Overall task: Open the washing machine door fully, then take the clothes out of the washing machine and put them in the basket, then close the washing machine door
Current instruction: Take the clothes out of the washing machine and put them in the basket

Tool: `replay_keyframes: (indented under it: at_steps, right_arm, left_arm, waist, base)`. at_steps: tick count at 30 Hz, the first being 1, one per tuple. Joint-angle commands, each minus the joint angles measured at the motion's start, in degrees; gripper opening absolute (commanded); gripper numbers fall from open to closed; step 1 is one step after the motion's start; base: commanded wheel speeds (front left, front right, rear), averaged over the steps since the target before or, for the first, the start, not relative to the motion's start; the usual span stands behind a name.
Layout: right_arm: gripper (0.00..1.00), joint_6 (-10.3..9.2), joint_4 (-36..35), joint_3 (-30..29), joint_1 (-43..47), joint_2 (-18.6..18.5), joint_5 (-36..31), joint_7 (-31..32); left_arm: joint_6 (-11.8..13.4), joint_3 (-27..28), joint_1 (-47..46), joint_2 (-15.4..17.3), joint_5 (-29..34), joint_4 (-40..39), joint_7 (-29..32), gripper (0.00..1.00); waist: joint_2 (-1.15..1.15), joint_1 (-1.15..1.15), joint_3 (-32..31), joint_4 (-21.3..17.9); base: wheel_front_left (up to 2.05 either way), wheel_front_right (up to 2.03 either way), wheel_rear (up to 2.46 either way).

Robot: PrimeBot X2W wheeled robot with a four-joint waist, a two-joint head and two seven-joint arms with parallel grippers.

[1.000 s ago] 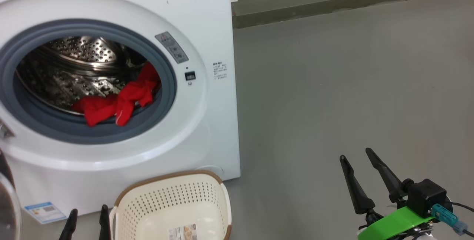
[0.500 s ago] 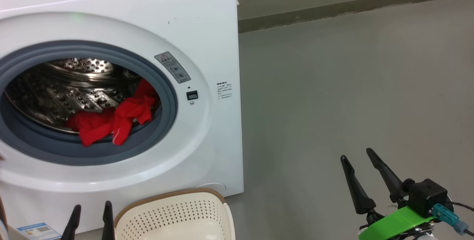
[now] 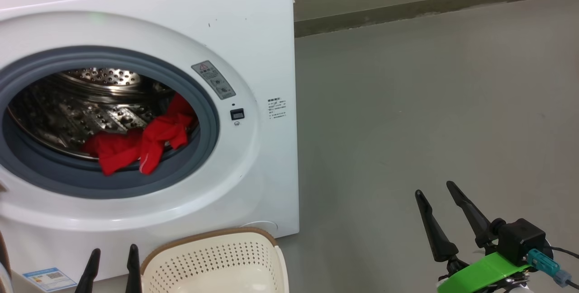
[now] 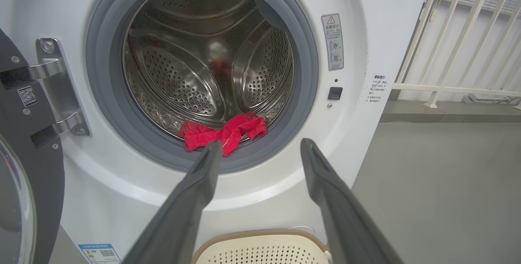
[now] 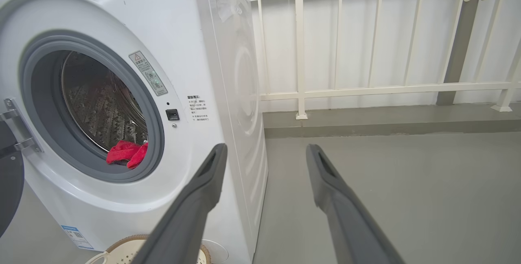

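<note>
Head camera has shifted — left gripper [image 3: 114,248], right gripper [image 3: 434,188] spread, empty. Risk: clothes [image 3: 135,146] snag on rubber ring [image 3: 135,184] — if dragged low.

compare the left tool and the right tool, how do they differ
The left tool sits before the washing machine, beside the basket; the right tool stands off over the floor. The left tool points at the clothes in the drum; the right tool points past the machine's side. Both are open and empty.
</note>
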Motion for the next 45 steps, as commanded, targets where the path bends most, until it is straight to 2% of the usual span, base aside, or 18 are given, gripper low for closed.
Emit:
replay_keyframes:
  at_steps: [1,7,21,32,37,45]
  right_arm:
    - [1.00,0.20,-1.2,1.1,-1.1,-0.6,0.1,-0.4]
    - [1.00,0.20,-1.0,0.9,-0.9,-0.8,0.0,-0.4]
    - [1.00,0.20,-1.6,0.1,-2.1,-0.7,0.2,-0.4]
    - [1.00,0.20,-2.8,-1.1,-5.7,-0.7,1.0,-0.4]
    - [1.00,0.20,-3.5,-1.2,-7.9,-1.1,1.0,-0.4]
    - [1.00,0.20,-4.1,-1.1,-10.7,-1.5,0.7,-0.4]
  left_arm:
    - [0.2,1.7,-0.9,0.4,0.2,-1.6,-0.7,1.00]
    - [0.6,1.3,-1.4,0.3,0.0,-1.2,-0.7,1.00]
    - [4.2,-1.1,-9.5,0.5,-0.7,1.8,0.3,1.00]
    - [4.7,-1.7,-23.9,2.0,-1.5,8.3,2.1,1.00]
    - [5.9,-1.1,-30.9,3.3,-1.4,12.0,2.0,1.00]
    - [5.6,-1.5,-39.7,5.2,-1.2,19.6,1.2,1.00]
  waist:
    - [0.00,0.00,0.0,0.1]
    - [0.00,0.00,0.5,0.9]
    - [0.00,0.00,4.6,3.7]
    - [0.00,0.00,12.3,5.6]
    - [0.00,0.00,16.2,5.7]
    - [0.00,0.00,21.0,5.5]
  base:
    - [0.00,0.00,0.00]
    - [0.00,0.00,0.00]
    - [0.00,0.00,0.00]
    - [0.00,0.00,0.00]
    - [0.00,0.00,0.00]
    - [0.00,0.00,0.00]
